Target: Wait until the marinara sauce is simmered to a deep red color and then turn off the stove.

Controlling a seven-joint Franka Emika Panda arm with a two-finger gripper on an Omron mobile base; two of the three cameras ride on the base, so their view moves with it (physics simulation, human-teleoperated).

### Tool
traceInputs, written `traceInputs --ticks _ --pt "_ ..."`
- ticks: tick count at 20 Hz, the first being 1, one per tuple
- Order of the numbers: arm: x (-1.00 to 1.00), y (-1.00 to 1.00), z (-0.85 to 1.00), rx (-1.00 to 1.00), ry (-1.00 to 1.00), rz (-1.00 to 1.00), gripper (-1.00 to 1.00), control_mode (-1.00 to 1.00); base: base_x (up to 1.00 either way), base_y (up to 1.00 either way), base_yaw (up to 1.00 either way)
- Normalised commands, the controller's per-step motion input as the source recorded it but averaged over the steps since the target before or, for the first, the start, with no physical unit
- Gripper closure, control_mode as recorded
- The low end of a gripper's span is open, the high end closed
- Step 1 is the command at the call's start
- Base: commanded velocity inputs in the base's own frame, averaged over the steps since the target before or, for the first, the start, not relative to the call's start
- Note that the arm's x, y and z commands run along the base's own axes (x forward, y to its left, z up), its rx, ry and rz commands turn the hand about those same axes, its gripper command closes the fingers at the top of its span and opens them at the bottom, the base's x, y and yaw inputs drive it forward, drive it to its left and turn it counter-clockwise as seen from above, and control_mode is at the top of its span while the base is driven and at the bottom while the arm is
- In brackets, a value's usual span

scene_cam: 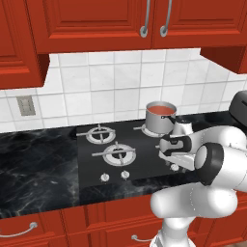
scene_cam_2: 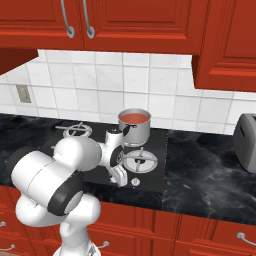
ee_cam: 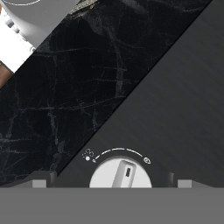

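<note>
Sauce (scene_cam: 161, 110) is sitting in a small grey pot (scene_cam: 159, 120) on the far right burner of the stove (scene_cam: 120, 166). From the right base view, the sauce (scene_cam_2: 135, 117) is looking orange-red, not a very dark red. I am guessing it may need more cooking time, but I cannot be sure of the color from here.

The robot's gripper (scene_cam_2: 121, 178) is hanging low over the near right part of the stove, close to the knobs. Its two fingers are standing wide apart, and they are holding nothing. In the hand view, the finger tips (ee_cam: 40, 180) are showing on each side of a round silver knob (ee_cam: 121, 174). The knob is sitting between them, but the fingers are not squeezing it.

I think the robot is getting ready for the turning-off step and is lined up with this knob. The waiting part may not be over yet.

For the next move, the gripper needs to go down a little, close on the knob's raised bar, and twist it toward the off mark. It should be careful to stay centered, so the fingers are not slipping off the small knob.
</note>
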Motion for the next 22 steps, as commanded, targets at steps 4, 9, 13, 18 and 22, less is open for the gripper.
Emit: traceInputs --ticks 4,9,13,18,22 --pt "0.00 0.00 0.00 0.00 0.00 0.00 -1.00 -1.00 0.00 0.00 0.00" --pt "0.00 0.00 0.00 0.00 0.00 0.00 -1.00 -1.00 0.00 0.00 0.00" --pt "0.00 0.00 0.00 0.00 0.00 0.00 -1.00 -1.00 0.00 0.00 0.00" --pt "0.00 0.00 0.00 0.00 0.00 0.00 -1.00 -1.00 0.00 0.00 0.00" --pt "0.00 0.00 0.00 0.00 0.00 0.00 -1.00 -1.00 0.00 0.00 0.00"
